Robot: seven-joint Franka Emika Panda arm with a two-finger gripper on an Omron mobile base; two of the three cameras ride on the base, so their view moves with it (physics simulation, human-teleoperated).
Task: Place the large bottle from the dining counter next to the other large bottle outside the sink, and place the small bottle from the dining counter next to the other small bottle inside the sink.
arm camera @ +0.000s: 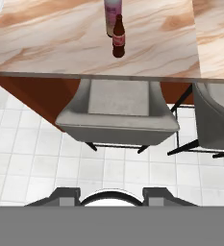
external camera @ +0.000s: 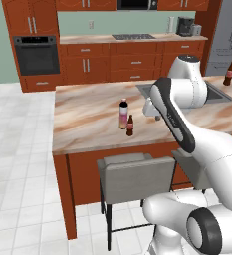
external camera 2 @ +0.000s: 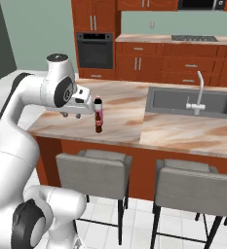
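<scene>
White glossy arm (external camera: 197, 149), rounded links, dark grey/black joint rings & bands; small dark fingertips (arm camera: 65, 194).

Gradient bottle (arm camera: 112, 14) cropped by hand view's top edge; sink (external camera: 214, 94) mostly behind arm; jaws perhaps hidden.

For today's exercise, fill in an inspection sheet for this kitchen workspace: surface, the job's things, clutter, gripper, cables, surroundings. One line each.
Surface: dining counter, beige-pink marbled stone top over a red-brown wood base.
Job's things: gradient bottle and small brown bottle stand upright close together near the counter's front edge; tall brown bottle stands outside the sink, at its far side.
Clutter: nothing seen.
Gripper: gripper is well short of the two bottles and holds nothing; jaw state cannot be told.
Cables: nothing seen.
Surroundings: grey stools under the counter, faucet, wall oven, white tile floor.
</scene>
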